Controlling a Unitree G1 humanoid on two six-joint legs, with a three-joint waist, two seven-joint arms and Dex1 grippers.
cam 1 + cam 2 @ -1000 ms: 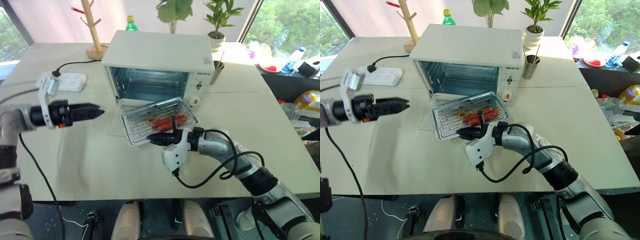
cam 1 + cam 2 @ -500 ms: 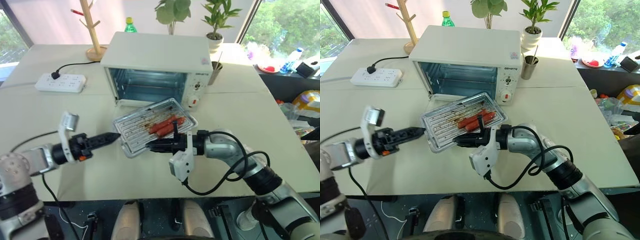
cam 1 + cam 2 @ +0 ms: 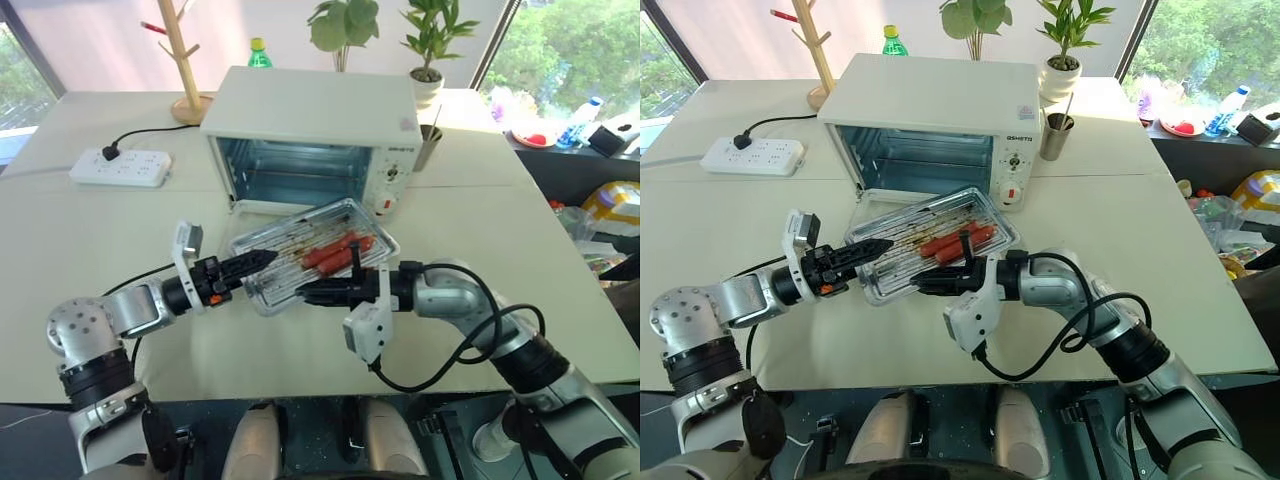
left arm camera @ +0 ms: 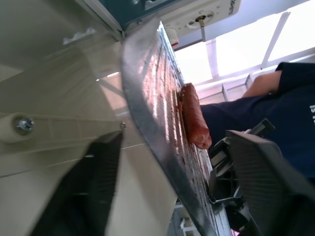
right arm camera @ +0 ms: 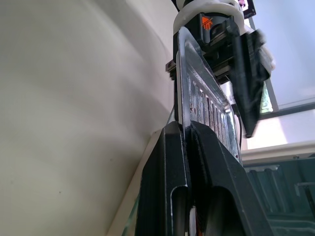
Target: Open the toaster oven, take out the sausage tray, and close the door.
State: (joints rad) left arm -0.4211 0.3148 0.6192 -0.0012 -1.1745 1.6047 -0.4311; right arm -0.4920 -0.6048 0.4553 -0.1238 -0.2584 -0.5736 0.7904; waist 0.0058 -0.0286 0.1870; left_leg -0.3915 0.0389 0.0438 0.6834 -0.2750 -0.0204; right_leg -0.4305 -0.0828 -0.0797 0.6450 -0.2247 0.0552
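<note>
Tray [image 3: 300,255] of sausages [image 3: 335,252], out of the oven [image 3: 312,135] and lifted above the lowered door [image 3: 262,215]: right gripper [image 3: 305,293] clamped on its near rim, left gripper [image 3: 262,258] half-open astride its left edge to share the load.

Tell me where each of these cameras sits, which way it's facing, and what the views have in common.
Left and right eye views: on the head, looking forward and down at the toaster oven; both arms show.
Left wrist view: on the left wrist, looking along the left gripper, whose fingers straddle the sausage tray rim.
Right wrist view: on the right wrist, looking along the right gripper, clamped on the tray's edge.
Shared: every view shows the tray; the right wrist view also shows the left gripper.
</note>
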